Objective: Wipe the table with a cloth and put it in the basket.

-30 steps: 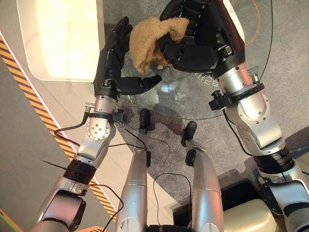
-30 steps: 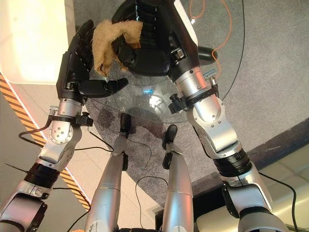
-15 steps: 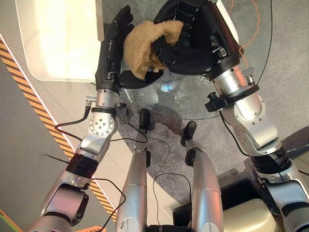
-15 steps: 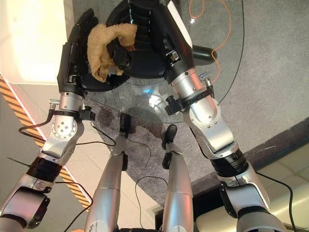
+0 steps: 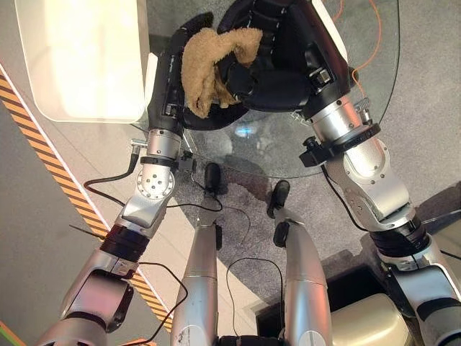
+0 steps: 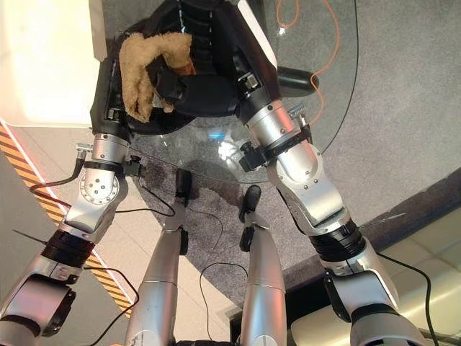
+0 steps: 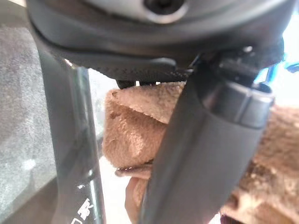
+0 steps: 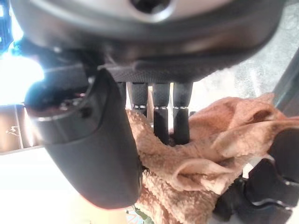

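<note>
Over the near edge of the round glass worktop (image 5: pixel 338 137), the two hands are brought together with the brown cloth (image 5: pixel 209 65) between them, held above the glass. The right hand (image 5: pixel 277 76) is seen curled round the cloth, its thumb (image 8: pixel 88 144) and fingers (image 8: pixel 161 112) closed on the folds, as the right wrist view shows. The left hand (image 5: pixel 171 79) is set against the cloth on the other side; its thumb (image 7: pixel 205 158) and fingers are open, not gripping the fabric. The cloth is bunched, with one end draped over the right hand's thumb and the rest hanging between the palms. Beyond the worktop's left edge, a pale cream surface (image 5: pixel 79 58) is seen on the floor side.
</note>
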Tool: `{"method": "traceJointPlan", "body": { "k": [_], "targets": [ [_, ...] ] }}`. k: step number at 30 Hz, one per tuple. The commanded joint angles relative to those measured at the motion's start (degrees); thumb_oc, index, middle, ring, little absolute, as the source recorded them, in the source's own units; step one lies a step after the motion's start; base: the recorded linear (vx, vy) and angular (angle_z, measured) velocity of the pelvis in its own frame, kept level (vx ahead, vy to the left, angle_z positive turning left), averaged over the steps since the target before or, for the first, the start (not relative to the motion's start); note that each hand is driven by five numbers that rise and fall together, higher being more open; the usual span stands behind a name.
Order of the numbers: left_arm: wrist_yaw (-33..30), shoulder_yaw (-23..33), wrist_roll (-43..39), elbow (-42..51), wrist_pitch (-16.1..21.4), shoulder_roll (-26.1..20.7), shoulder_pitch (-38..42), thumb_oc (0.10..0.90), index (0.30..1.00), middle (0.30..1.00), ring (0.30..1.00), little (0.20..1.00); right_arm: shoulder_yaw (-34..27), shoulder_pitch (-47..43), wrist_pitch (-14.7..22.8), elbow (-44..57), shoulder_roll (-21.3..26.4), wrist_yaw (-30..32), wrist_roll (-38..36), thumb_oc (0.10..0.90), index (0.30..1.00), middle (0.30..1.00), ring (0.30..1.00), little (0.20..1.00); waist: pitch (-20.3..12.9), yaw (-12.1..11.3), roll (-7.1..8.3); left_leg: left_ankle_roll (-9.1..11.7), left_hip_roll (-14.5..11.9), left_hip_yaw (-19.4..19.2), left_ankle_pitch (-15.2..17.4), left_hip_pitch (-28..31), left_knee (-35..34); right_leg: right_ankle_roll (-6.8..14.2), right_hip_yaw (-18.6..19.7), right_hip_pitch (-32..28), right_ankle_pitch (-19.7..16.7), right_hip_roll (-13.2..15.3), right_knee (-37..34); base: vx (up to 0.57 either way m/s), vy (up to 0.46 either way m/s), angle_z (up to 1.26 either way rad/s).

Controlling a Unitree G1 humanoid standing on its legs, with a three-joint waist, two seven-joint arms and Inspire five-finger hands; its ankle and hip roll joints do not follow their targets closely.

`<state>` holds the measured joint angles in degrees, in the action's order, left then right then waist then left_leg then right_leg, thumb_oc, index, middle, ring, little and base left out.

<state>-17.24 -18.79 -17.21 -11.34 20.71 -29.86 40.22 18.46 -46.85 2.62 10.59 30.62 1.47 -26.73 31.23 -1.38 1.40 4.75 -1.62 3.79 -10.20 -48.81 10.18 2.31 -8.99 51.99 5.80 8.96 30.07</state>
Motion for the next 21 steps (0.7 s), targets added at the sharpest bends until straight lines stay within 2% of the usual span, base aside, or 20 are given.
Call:
{"method": "traceJointPlan", "body": {
  "k": [1,13,16,21],
  "targets": [
    [-0.11,-0.60,3.22,3.49,5.55,1.27,7.22,0.100,0.300,0.300,0.300,0.200,-1.83,-8.51,7.48,12.57,-2.98,-0.54,-3.87,0.100,0.300,0.300,0.300,0.200,-1.43,-0.23,0.98,-2.82,1.62,-3.05,4.27,1.42,5.05,2.23,-0.22,-4.67,-9.71,-2.60,-11.40,0.00,0.000,0.00],
    [0.82,-0.68,2.14,3.91,6.19,2.35,7.46,0.100,0.300,0.300,0.300,0.200,-0.66,-8.53,7.82,11.97,-4.03,-0.12,-2.41,0.100,0.300,0.300,0.300,0.200,-1.43,0.01,0.57,-2.85,1.66,-3.04,4.12,1.48,4.67,2.29,0.06,-4.53,-9.68,-2.61,-11.60,0.00,0.000,0.00],
    [0.69,-2.13,1.94,4.37,6.11,3.64,7.94,0.100,0.300,0.300,0.300,0.200,3.06,-9.03,11.04,7.38,-6.83,1.54,2.44,0.100,0.300,0.300,0.300,0.200,-1.43,-0.68,-0.30,-2.91,2.20,-2.64,3.80,1.66,4.25,2.27,-0.25,-4.86,-9.70,-2.31,-12.13,0.00,0.000,0.00],
    [1.98,-2.67,0.40,4.14,6.50,4.18,8.35,0.100,0.300,0.300,0.300,0.200,4.99,-9.38,13.32,4.08,-8.25,3.01,5.28,0.100,0.300,0.300,0.300,0.200,-1.43,-1.29,-1.03,-2.99,2.51,-2.37,3.71,1.25,4.30,2.29,-0.65,-4.58,-9.74,-1.91,-12.31,0.00,0.000,0.00]
  ]
}}
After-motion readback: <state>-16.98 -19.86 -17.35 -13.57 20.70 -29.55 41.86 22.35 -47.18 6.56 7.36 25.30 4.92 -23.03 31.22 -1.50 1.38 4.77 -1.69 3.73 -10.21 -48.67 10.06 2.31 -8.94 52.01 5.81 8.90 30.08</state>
